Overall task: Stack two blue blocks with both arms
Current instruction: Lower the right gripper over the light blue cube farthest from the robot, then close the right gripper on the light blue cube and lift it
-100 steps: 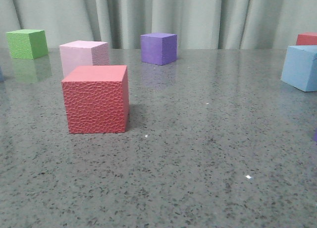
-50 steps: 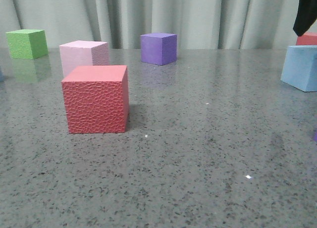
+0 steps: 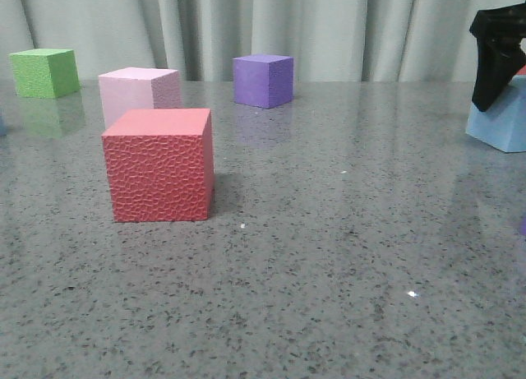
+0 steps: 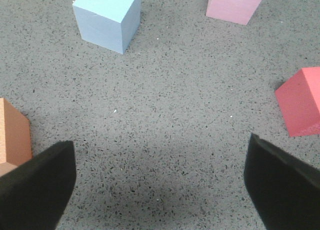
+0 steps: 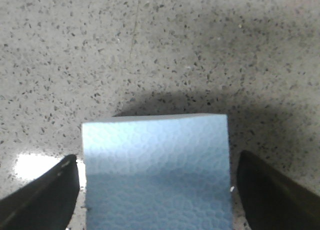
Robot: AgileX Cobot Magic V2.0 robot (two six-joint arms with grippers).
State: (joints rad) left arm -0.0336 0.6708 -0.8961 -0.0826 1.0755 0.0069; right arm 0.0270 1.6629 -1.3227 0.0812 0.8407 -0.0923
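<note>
One light blue block (image 3: 503,120) rests on the table at the far right of the front view. My right gripper (image 3: 493,75) hangs down over it. In the right wrist view that blue block (image 5: 155,170) sits between the fingers of the right gripper (image 5: 157,195), which is open with a thin gap on each side. The other blue block (image 4: 107,18) lies ahead of my left gripper (image 4: 160,185), well apart from it. That gripper is wide open over bare table and does not show in the front view.
A red cube (image 3: 159,165) stands front left, with a pink cube (image 3: 140,91) behind it. A green cube (image 3: 44,72) and a purple cube (image 3: 263,80) sit by the curtain. An orange cube (image 4: 12,135) lies close beside one left finger.
My right gripper has come down into the front view from the top right and now straddles the blue block. The cubes have not moved.
</note>
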